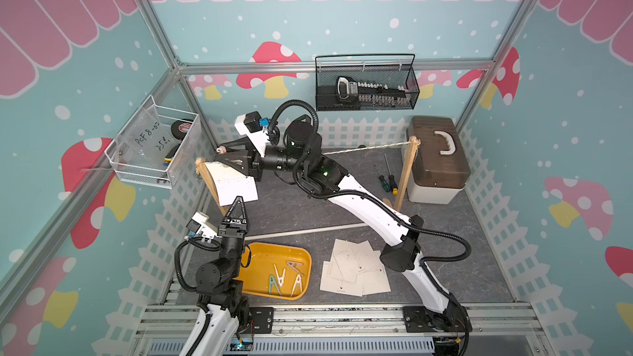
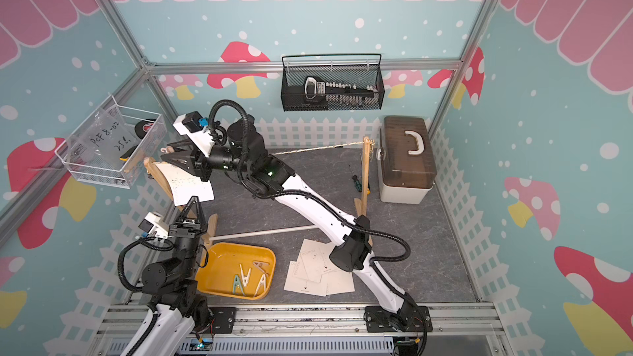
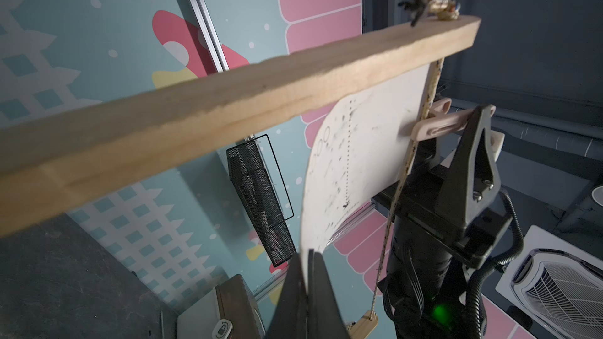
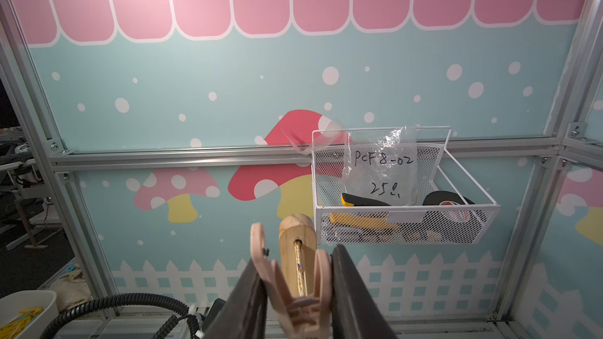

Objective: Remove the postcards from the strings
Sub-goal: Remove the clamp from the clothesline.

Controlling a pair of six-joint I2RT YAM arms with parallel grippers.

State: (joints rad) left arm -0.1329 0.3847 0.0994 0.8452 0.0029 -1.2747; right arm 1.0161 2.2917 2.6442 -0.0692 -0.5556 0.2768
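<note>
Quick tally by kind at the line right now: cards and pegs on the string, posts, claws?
card on the string: 1
peg on the string: 1
posts: 2
claws: 2, left claw and right claw
Total: 6

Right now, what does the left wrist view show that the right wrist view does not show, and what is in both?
Only the left wrist view: the hanging postcard, its free edge pinched in the left gripper, and the black mesh basket on the wall.
Only the right wrist view: the white wire basket, holding a plastic bag with writing on it and a tape roll.
Both: the pink clothespin between the fingers of the right gripper, the string and the wooden post.
</note>
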